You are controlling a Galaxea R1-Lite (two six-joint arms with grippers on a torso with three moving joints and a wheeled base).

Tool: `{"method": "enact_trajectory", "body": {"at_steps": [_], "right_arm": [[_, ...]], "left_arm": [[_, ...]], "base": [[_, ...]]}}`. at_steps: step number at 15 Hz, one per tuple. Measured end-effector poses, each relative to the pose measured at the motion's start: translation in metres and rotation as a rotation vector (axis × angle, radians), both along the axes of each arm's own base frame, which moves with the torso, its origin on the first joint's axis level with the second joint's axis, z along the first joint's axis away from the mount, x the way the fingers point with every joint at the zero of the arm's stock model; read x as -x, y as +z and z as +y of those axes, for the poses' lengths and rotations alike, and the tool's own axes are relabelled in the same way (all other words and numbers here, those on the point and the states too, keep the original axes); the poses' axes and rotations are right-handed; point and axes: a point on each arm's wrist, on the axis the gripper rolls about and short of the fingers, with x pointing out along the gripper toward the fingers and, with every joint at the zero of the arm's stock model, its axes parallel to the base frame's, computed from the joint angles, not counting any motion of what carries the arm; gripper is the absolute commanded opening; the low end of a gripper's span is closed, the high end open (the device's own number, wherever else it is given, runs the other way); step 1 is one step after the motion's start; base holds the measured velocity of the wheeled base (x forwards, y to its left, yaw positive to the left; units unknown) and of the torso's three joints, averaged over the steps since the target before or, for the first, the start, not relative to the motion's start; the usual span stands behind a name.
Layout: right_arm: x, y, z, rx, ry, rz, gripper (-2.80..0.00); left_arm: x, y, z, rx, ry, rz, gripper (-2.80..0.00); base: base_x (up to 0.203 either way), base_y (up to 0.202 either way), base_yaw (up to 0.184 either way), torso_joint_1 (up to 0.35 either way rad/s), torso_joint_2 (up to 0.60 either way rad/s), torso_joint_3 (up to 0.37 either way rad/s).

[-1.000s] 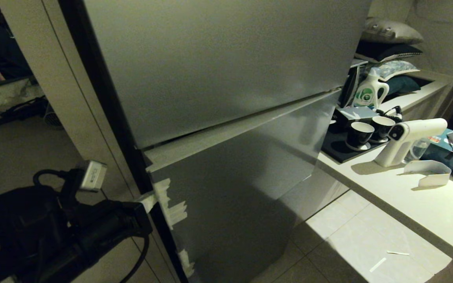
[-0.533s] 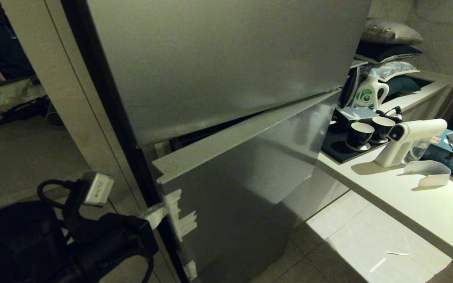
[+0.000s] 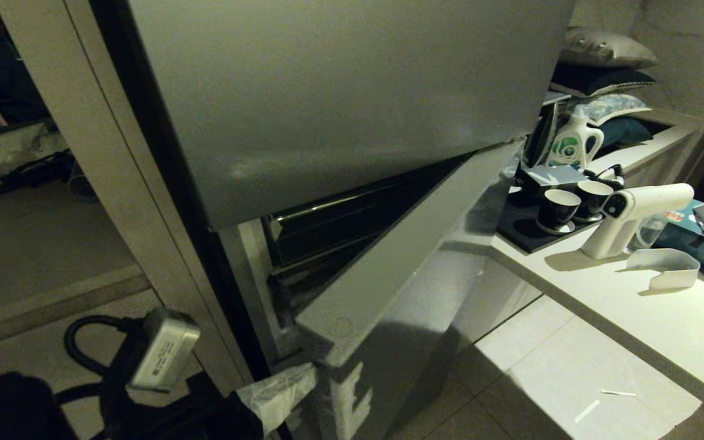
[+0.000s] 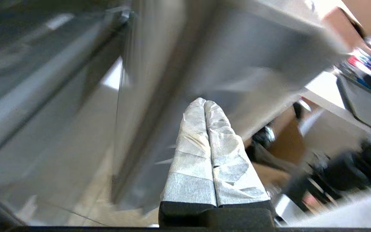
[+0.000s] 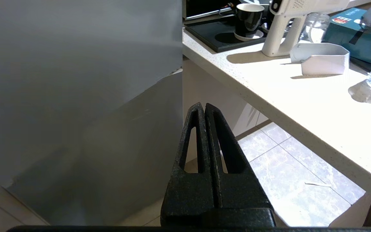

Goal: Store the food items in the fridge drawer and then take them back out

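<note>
A: Item one, the lower fridge door [image 3: 401,318]. What is each view giving?

B: The head view is showing it standing ajar below the upper door [image 3: 327,110]. Dark shelf fronts [image 3: 327,226] are showing in the gap behind it. The left wrist view is reaching into that gap. Whether one of those fronts is the fridge drawer cannot be told, and the food items are not showing in any view.

A: Item two, the left gripper [image 3: 278,388]?

B: It is sitting low at the lower door's free edge. The left wrist view is showing its tape-wrapped fingers [image 4: 192,154] pressed flat together with nothing between them. They are pointing along the door's face. Whether they are touching it cannot be told.

A: Item three, the right gripper [image 5: 204,106]?

B: Only its own wrist view is showing it. Its black fingers are closed tight and empty. It is hanging in front of the lower door, well apart from it.

A: Any writing?

B: Beyond the lower door's hinge side, a counter [image 3: 602,305] is carrying dark cups [image 3: 560,208], a white spray gun [image 3: 633,214] and a detergent bottle [image 3: 572,143] with a green label. A teal box [image 5: 343,29] and the left wrist's camera module [image 3: 165,348] are both bearing print. None of it is legible.
</note>
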Motion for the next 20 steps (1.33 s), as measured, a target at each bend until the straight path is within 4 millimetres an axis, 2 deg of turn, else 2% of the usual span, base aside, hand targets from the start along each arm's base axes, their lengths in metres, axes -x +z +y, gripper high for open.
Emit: {"method": "enact_trajectory", "body": {"at_steps": [3,5,15,20], "right_arm": [[0.000,0.000,0.000,0.000,0.000,0.000,-2.80],[0.000,0.000,0.000,0.000,0.000,0.000,-2.80],[0.000,0.000,0.000,0.000,0.002,0.000,-2.80],[0.000,0.000,0.000,0.000,-0.001,0.000,-2.80]], "left_arm": [[0.020,-0.002,-0.002,0.000,-0.104,0.010,-2.80],[0.026,-0.003,-0.001,0.003,-0.163,0.013,-2.80],[0.031,-0.008,0.006,-0.015,-0.167,0.020,-2.80],[0.031,-0.009,0.017,-0.013,-0.089,0.012,-2.80]], "base": [[0.000,0.000,0.000,0.000,0.00,0.000],[0.000,0.000,0.000,0.000,0.00,0.000],[0.000,0.000,0.000,0.000,0.00,0.000],[0.000,0.000,0.000,0.000,0.00,0.000]]}}
